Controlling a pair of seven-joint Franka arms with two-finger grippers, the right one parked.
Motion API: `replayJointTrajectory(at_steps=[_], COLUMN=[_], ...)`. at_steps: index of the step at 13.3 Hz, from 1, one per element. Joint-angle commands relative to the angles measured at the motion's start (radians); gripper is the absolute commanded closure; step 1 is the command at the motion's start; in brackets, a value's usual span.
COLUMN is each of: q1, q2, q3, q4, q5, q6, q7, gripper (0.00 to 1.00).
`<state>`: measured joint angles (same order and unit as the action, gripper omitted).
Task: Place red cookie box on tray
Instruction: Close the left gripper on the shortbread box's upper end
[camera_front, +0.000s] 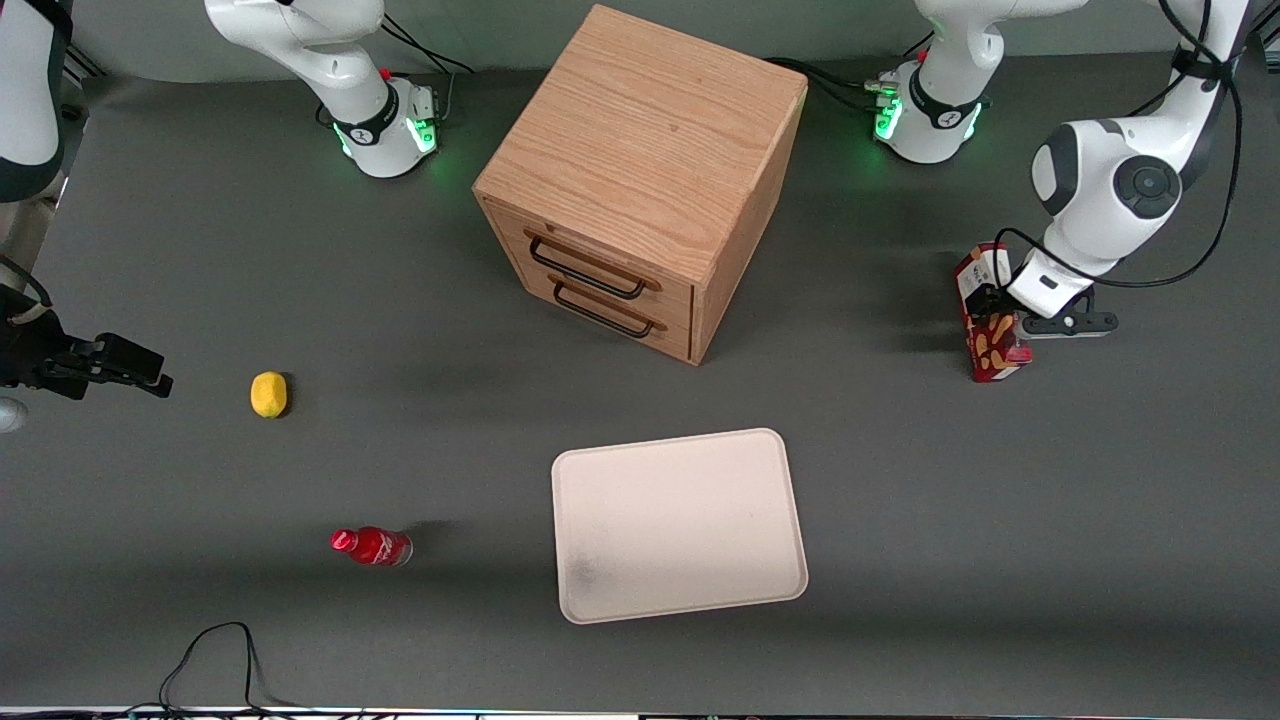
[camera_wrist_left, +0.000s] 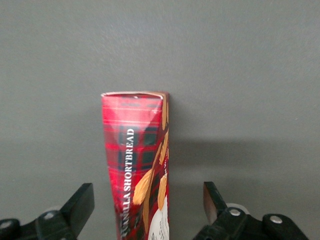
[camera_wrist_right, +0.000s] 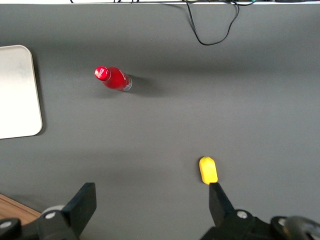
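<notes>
Red cookie box: the red cookie box (camera_wrist_left: 137, 165) lies between the two fingers of the pincer (camera_front: 1000, 318), at the working arm's end of the worktop (camera_front: 900, 480).
Grasp: in the wrist view both fingers (camera_wrist_left: 80, 205) stand apart from the box's sides with bare worktop showing in the gaps, so the pincer is spread wide and grasps nothing.
Long axis: judged from the front view, the box lies on one long side; its long axis runs straight out from the pincer in the wrist view, with the white label end nearest the pincer.
Tray: the tray (camera_front: 775, 445) lies flat, well apart from the pincer, nearer the front camera and toward the table's middle; nothing lies on it.
Progress: early. The pincer straddles the box; closing, lifting, carrying and setting down are all left.
Other things: a wooden drawer cabinet (camera_front: 640, 170) stands between the arm bases.
</notes>
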<state>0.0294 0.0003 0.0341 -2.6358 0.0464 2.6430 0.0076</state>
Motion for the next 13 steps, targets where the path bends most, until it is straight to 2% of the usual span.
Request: replayJointTrajectory(at_steps=[1,2,8,10,13], q1=[-0.008,-0.009,-0.01,-0.008,-0.011], q2=[0.03,0.036,0.04,0.036,0.033], q3=[0.01,0.018,0.023,0.024,0.017], q4=[0.007,0.01,0.034,0.109,0.305], q5=[0.012,0.012,0.012,0.007,-0.013], q6=[0.003,0.0,-0.012,-0.114,-0.35], q7=[0.063,0.063,0.063,0.058,0.036], gripper=[0.93,1.0,1.0,1.0,1.0])
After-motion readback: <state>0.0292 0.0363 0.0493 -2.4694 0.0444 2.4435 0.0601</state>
